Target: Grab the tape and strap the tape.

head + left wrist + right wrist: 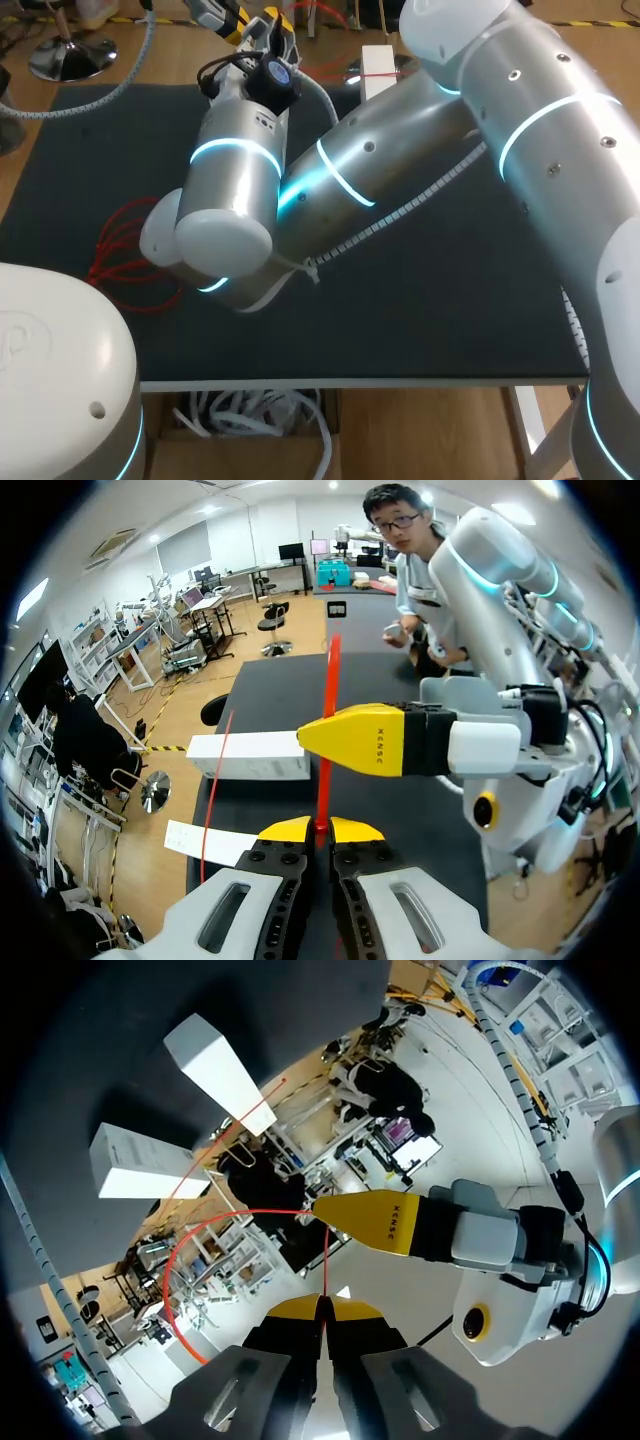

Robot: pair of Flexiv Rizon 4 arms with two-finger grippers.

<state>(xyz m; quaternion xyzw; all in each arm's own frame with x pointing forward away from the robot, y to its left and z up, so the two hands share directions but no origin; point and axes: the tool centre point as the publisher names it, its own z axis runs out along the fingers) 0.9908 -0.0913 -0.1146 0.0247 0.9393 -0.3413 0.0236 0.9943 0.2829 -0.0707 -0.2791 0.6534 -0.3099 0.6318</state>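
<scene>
Tape [328,720] is a skinny red strip, and both arms have got hold of it at once. From the left wrist camera, the left gripper [320,830] has its yellow tips squeezed together on the strip. The strip runs straight up out of them, away from the fingers. It passes right by the yellow finger of the other arm's gripper, which sits sideways just ahead. I can't tell from that angle if that finger is touching it.

From the right wrist camera it's pretty much the same deal. The right gripper [322,1308] has its tips pressed tight with the thin red line pinched between them. The line goes up toward the tip of the left gripper's yellow finger just ahead. From there it swings off in a big loose curve to one side of the fingers.

So the tape is up in the air between the two grippers, above the dark table [450,300].

Further out on the table, beyond the left gripper, there's a long white box [248,755] lying flat. A white paper slip [205,842] sits nearer the fingers, off to the same side.

From the overhead camera the two silver arms crowd together over the middle and hide most of the action. A bunch of red loops [120,245] lies on the table beside the arms, on the left arm's side. A white ribbed cable sleeve [400,215] hangs along the right arm.
</scene>
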